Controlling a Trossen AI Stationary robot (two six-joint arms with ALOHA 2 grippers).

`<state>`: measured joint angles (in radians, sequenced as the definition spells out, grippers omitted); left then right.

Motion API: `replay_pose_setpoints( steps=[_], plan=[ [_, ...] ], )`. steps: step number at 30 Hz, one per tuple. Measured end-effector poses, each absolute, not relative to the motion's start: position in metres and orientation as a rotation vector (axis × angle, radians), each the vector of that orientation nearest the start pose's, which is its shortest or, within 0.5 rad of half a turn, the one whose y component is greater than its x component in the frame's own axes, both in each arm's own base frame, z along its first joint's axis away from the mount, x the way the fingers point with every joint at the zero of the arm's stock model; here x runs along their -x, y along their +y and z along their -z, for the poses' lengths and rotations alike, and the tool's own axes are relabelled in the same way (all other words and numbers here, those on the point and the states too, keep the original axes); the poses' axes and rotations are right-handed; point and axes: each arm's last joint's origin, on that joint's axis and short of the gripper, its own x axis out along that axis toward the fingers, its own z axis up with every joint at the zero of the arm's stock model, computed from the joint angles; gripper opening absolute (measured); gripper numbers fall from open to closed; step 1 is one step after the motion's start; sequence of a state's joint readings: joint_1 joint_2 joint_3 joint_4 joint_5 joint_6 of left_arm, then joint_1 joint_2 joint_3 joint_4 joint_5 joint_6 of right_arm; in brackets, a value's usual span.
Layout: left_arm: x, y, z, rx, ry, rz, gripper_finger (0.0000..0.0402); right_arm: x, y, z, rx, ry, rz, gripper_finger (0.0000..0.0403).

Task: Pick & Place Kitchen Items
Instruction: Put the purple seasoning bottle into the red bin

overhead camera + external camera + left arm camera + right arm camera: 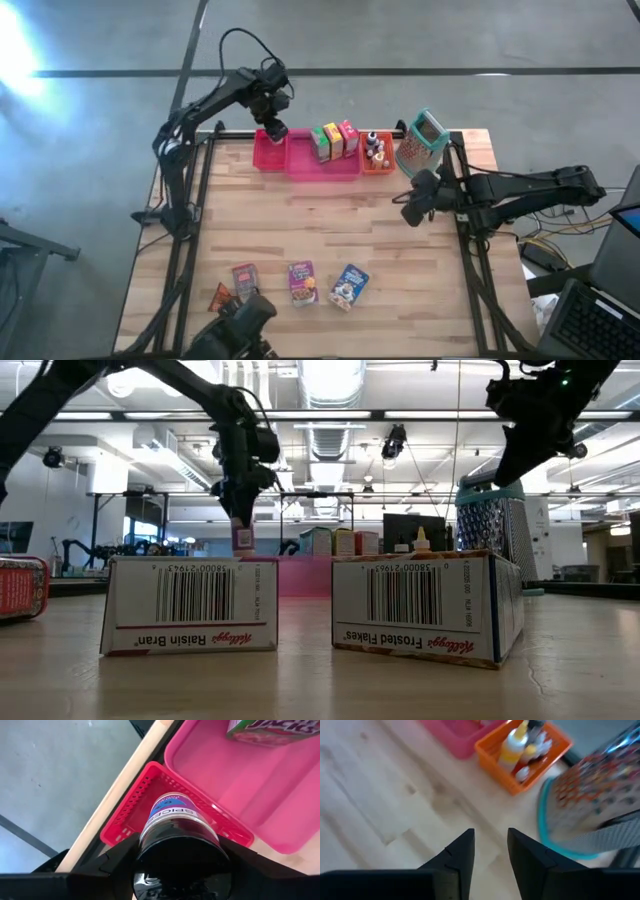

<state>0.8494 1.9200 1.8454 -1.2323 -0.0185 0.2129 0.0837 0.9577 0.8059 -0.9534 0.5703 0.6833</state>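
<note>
My left gripper (pixel 272 130) is at the table's far left, shut on a small spice jar (pixel 172 815) with a black cap and a blue-and-purple label. It holds the jar over the red basket (pixel 125 817). Beside the basket the pink tray (pixel 325 165) holds green, yellow and pink boxes (pixel 335 140). The orange basket (pixel 376 158) holds small bottles. My right gripper (pixel 491 850) hovers over bare table near the orange basket, its fingers a little apart with nothing between them. Two cereal boxes (pixel 302 282) lie near the front edge, with a red tin to their left. My left gripper pinches the jar's black-capped top (pixel 177 857) between its two fingers, one on each side. The fingers come from above, pointing steeply down. The jar hangs upright below them (pixel 243 540), label end down, above the red basket's inside.
A metal grater (pixel 420 142) with a teal base stands at the far right beside the orange basket. An orange packet (pixel 221 297) lies at the front left by a dark arm-like device (pixel 240 322). Bare wood spans the table's middle (pixel 320 225).
</note>
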Motion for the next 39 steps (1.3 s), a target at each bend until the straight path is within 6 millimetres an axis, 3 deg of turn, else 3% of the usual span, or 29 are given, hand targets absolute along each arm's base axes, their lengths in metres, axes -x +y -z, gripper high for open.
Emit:
replay_pose_setpoints(
  steps=[22,39],
  plan=[
    [-0.267,0.308,-0.263,0.39,1.333,-0.587,0.0232,-0.163,-0.003,-0.26,-0.214,0.801,0.799,0.0043],
    [-0.272,0.321,-0.236,0.415,1.362,-0.584,0.0232,-0.163,-0.003,-0.255,-0.216,0.801,0.799,0.0085]
  ],
)
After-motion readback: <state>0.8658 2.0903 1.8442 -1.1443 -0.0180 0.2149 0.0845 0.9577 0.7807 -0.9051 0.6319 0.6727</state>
